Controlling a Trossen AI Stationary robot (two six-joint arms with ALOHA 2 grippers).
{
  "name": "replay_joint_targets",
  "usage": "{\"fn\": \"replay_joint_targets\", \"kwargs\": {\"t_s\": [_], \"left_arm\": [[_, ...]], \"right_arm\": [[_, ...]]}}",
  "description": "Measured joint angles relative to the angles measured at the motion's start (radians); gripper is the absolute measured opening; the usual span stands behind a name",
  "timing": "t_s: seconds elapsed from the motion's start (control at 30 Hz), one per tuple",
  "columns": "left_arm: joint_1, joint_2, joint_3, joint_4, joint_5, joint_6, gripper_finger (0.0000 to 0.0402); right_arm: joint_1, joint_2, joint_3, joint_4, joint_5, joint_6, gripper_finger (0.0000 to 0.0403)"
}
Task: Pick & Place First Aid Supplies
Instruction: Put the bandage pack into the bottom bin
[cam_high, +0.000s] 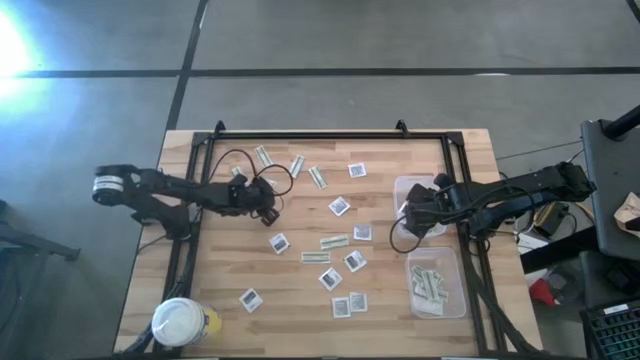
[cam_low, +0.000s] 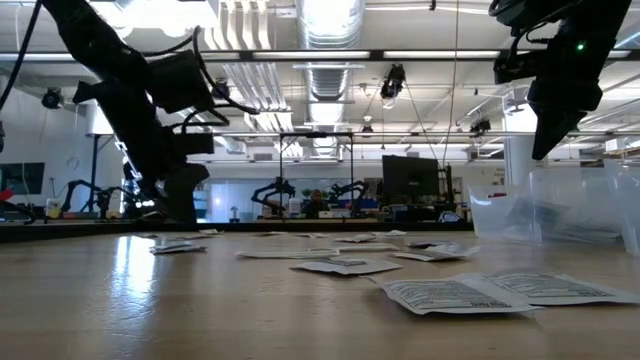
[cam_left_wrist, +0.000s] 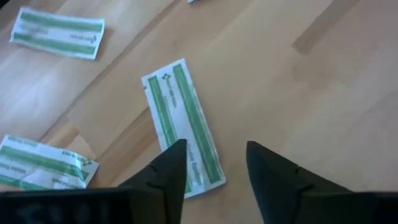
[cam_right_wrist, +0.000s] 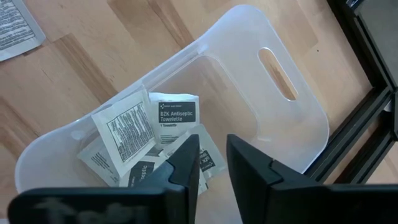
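On pale grained wood (cam_left_wrist: 323, 93), flat glossy green-striped strip (cam_left_wrist: 180, 124), square white packets (cam_right_wrist: 177, 115)

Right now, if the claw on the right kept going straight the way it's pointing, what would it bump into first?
Most likely the white towelette packets lying in the clear plastic tub. The right claw points down into that tub with nothing else between, though how far above them it hangs is hard to judge.
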Motion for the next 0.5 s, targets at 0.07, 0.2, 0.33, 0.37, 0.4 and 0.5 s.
{"fn": "replay_joint_targets", "kwargs": {"t_s": [0.07,0.2,0.33,0.37,0.4,0.5], "left_arm": [[0.000,0.021,0.000,0.000,-0.015,-0.026,0.0171],[0.001,0.070,0.000,0.008,-0.024,-0.046,0.0179],[0.006,0.114,0.002,0.017,-0.042,-0.069,0.0177],[0.010,0.124,0.002,0.019,-0.045,-0.081,0.0177],[0.013,0.133,0.003,0.020,-0.045,-0.090,0.0177],[0.021,0.161,0.002,0.019,-0.043,-0.103,0.0177]], "right_arm": [[0.000,0.000,0.000,0.000,0.000,0.000,0.0082],[0.000,0.000,0.000,0.003,0.000,0.000,0.0085],[0.000,0.000,0.000,0.003,0.000,0.000,0.0086],[0.000,0.000,0.000,0.003,0.000,0.000,0.0085],[0.000,0.000,0.000,0.003,0.000,-0.001,0.0084],[0.000,0.000,0.000,0.003,0.000,-0.004,0.0078]]}}
